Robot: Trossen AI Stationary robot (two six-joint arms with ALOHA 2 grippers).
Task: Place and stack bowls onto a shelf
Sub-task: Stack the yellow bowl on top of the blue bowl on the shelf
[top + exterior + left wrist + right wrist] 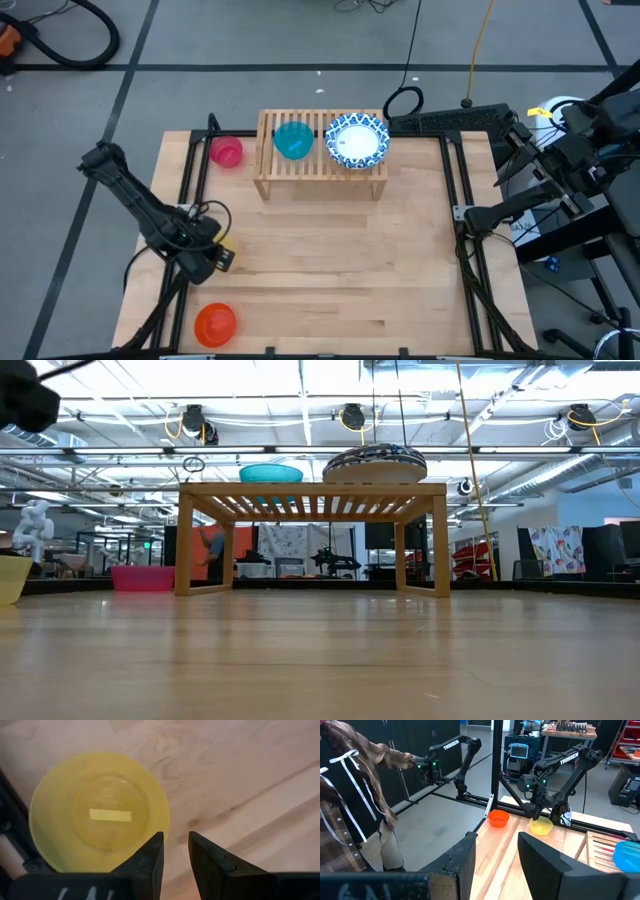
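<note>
The yellow bowl [97, 817] sits on its base on the table near the left edge, also seen as the yellow bowl [540, 826]. My left gripper [176, 852] points down just above its rim, open, with bare table in the gap; in the high view my left gripper [214, 258] covers most of the bowl. On the shelf [320, 172] stand a teal bowl [293, 140] and a blue-patterned bowl [357, 140]. A pink bowl [226, 151] rests left of the shelf and an orange-red bowl [215, 324] at the near left corner. My right gripper [497, 855] waits open, raised at the table's right. My left gripper comes from above with one finger [147, 862] over the yellow bowl's rim [161, 827] on the side toward the table's middle. The other finger stands outside the bowl. That finger hides the rim beneath it, so I cannot tell whether it touches.
A black frame rail [187, 190] runs along the table's left side close to the yellow bowl. Bare wood [340, 270] fills the table's middle and right. A person [355, 795] stands beyond the table's near edge.
</note>
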